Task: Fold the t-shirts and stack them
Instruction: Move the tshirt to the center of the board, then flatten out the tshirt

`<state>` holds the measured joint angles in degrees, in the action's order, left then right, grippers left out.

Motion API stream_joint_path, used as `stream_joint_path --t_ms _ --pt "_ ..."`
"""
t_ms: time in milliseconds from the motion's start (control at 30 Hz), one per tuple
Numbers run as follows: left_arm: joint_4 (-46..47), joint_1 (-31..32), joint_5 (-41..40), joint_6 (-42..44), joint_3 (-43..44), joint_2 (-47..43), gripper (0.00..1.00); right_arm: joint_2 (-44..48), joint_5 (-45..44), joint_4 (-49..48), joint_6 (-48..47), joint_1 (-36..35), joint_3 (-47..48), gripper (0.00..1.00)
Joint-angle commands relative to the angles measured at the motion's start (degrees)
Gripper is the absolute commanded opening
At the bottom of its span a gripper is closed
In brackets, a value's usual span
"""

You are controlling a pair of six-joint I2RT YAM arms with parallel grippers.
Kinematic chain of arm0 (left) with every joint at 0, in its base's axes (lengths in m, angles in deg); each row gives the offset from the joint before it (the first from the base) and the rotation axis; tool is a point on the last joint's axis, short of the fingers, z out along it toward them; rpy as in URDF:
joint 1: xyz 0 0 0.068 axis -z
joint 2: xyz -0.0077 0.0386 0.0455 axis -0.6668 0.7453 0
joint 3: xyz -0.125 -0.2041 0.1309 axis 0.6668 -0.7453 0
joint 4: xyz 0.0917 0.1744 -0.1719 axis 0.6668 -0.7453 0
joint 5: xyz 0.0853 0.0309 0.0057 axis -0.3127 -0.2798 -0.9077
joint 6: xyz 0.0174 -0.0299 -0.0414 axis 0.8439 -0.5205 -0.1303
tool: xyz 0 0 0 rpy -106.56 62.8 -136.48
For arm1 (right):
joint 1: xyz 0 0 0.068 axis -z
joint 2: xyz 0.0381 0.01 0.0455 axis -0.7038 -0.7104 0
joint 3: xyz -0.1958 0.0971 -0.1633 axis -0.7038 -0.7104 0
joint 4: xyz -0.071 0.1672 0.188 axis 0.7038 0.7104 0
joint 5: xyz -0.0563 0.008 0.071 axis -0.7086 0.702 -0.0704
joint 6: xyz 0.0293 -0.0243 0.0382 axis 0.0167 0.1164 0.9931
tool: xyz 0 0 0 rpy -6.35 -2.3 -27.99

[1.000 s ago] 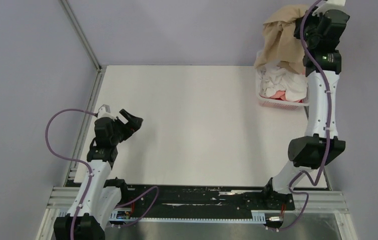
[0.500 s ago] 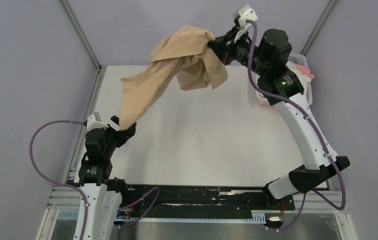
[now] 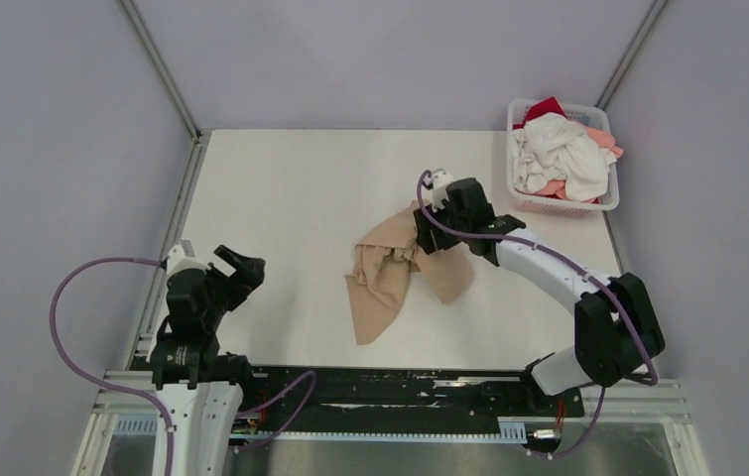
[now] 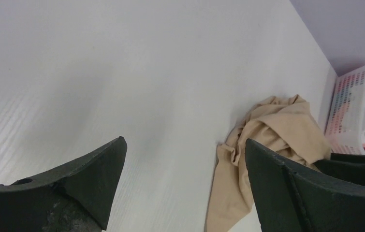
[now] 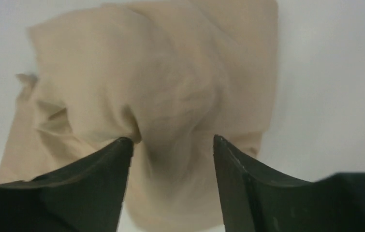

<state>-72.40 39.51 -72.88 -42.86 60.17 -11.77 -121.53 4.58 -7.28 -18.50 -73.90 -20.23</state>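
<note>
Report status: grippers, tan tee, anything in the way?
Left gripper open, empty. Right gripper open, over tan tee; tee crumpled, unfolded, centre of table. Other shirts in basket, far right corner. Nothing blocking.

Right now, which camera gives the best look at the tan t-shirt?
Top external: the tan t-shirt shows nearly whole, crumpled on the table. Left wrist catches it from the side, partly hidden behind the left gripper. Right wrist sees only blurred close-up folds.
</note>
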Motion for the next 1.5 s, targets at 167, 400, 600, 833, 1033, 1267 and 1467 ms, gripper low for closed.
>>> stream_joint_path --t_ms 167,400,600,833,1033,1267,1467 --pt "13.68 4.93 20.43 -0.78 -7.24 11.49 1.00 9.01 -30.03 2.53 23.48 0.28 -3.97 1.00" --pt "12.56 30.32 7.22 -0.87 -3.79 25.71 1.00 25.11 -28.06 5.55 28.52 0.69 -13.43 1.00" --pt "15.75 47.64 1.91 -3.27 1.14 43.00 1.00 30.94 -29.01 7.52 32.09 1.06 -19.68 1.00" --pt "12.51 60.70 -8.37 -6.16 13.17 61.83 0.99 30.18 -29.10 9.42 33.12 1.22 -20.87 1.00" --pt "10.70 62.09 -9.08 -8.31 17.87 73.07 0.88 29.33 -29.14 11.54 33.83 1.26 -20.60 1.00" --pt "5.83 65.13 -13.81 -10.88 20.51 77.55 0.72 30.28 -31.23 11.68 34.55 1.35 -21.44 1.00" --pt "-0.15 66.73 -15.49 -12.06 24.17 85.05 0.49 30.72 -31.74 11.75 34.54 1.29 -21.83 1.00"
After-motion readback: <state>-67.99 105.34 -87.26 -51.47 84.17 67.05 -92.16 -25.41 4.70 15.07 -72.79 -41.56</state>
